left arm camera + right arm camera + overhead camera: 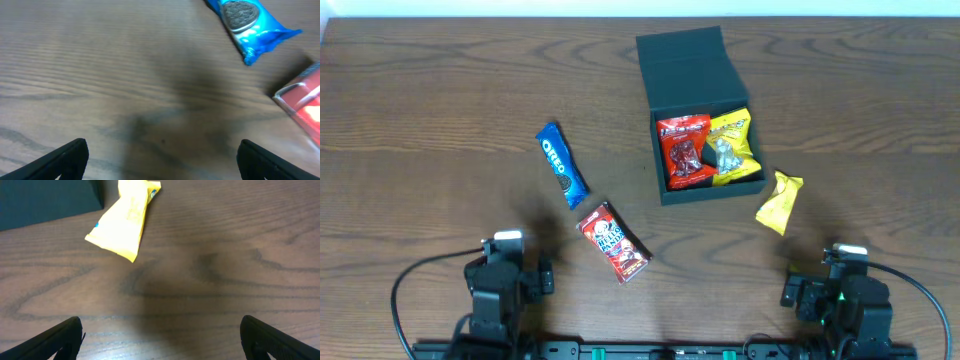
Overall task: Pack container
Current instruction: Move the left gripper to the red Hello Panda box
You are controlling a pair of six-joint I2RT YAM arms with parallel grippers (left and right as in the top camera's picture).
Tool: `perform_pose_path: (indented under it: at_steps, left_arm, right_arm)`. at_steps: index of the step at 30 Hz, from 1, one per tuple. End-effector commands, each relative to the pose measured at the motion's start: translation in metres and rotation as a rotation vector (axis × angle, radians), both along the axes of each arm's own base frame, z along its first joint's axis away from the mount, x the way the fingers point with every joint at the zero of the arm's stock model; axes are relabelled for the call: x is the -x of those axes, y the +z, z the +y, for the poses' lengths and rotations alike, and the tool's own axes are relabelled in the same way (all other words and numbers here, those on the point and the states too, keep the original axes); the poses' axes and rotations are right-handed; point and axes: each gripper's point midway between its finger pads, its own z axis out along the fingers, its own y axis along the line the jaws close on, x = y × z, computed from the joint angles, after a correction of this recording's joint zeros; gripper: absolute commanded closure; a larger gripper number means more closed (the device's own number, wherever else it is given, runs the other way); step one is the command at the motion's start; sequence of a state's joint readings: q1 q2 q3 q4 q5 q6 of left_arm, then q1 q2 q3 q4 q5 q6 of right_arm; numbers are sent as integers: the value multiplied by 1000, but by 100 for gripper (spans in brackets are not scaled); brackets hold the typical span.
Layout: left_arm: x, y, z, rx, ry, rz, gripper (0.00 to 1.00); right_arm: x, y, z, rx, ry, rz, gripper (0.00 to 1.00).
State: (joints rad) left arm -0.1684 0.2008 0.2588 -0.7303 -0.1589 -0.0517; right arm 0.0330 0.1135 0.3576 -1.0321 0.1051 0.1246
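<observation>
Dark wood-grain table [420,100] fills all three views.

Nearest, bottom edge of the overhead frame: both arms sit low, one at lower left, one at lower right.
- left hand [162,160]: fingers spread wide, nothing between them, only bare table below. Both black fingers [65,159] show at the bottom corners of the left wrist view.
- right hand [162,340]: fingers likewise spread wide and holding nothing, over bare table.

Next out, loose on the table:
- red glossy snack packet [613,242], lower centre of the overhead frame, lying flat and angled, up and to the right of the left hand. One blurred corner of it shows at the right edge of the left wrist view.
- blue Oreo biscuit packet [562,165], just up and left of the red one, close to it but apart, long axis on a diagonal.
- yellow crinkled snack packet [779,202], right of centre, lying just beside the box's lower right corner; whether they touch I cannot tell.

Farthest, upper centre of the overhead frame: dark teal-green square cardboard container [682,60], flap lid open and folded back toward the top edge. Inside, side by side: a second red packet [685,150] on the left and a second yellow packet [732,147] on the right, filling most of the floor.
</observation>
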Motion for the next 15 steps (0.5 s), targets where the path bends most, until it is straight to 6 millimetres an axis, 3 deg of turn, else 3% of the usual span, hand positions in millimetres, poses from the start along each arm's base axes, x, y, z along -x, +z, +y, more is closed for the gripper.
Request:
perform_pose_path:
  at_steps: [1,5,12,15]
  left_arm:
    - [-11,40,-25,98,-95,5,4]
    - [-20,68,-54,213,-182,128,4]
    - [-64,129,-85,283,-267,121,4]
    - [-64,141,-107,312,-329,155,4]
  right_arm:
    - [1,-2,-1,3,-3,2,1]
    - [1,-2,-1,3,-3,2,1]
    - [1,-2,-1,3,-3,2,1]
    - [1,-2,-1,3,-3,2,1]
